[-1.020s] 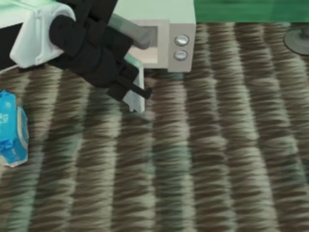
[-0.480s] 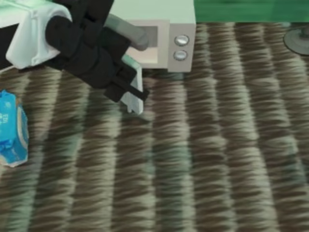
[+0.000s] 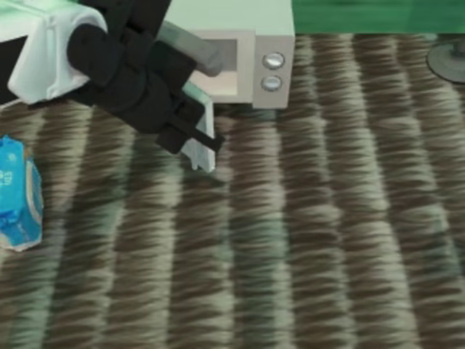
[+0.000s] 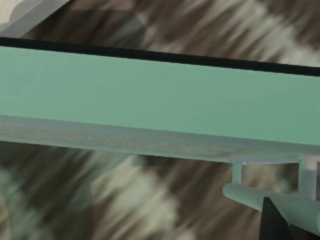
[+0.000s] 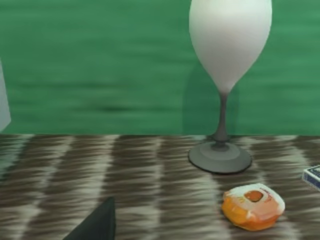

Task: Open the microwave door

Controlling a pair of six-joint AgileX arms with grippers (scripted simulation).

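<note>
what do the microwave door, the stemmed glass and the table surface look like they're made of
The microwave door, swung open with the left end effector at its handle, looks like matte pale-mint plastic: flat, even colour, no glare. The glass looks like frosted or milky glass on a grey stem: opaque white bowl, soft sheen. The table seems covered in shaggy fur-like fabric, judging by its brown-and-cream tufted stripes.

- The microwave [image 3: 240, 18] was pale mint-white, its two knobs [image 3: 273, 71] silver.
- The microwave door [image 4: 150, 95] showed flat mint green with a black edge line.
- My left gripper [image 3: 196, 138] was black (its arm casing white).
- The table [image 3: 327, 240] wore brown-and-cream furry stripes.
- A blue packet [image 3: 18, 193] lay there.
- The wine glass [image 5: 227, 60] was milky white, its foot grey.
- An orange-and-white tub [image 5: 253, 206].
</note>
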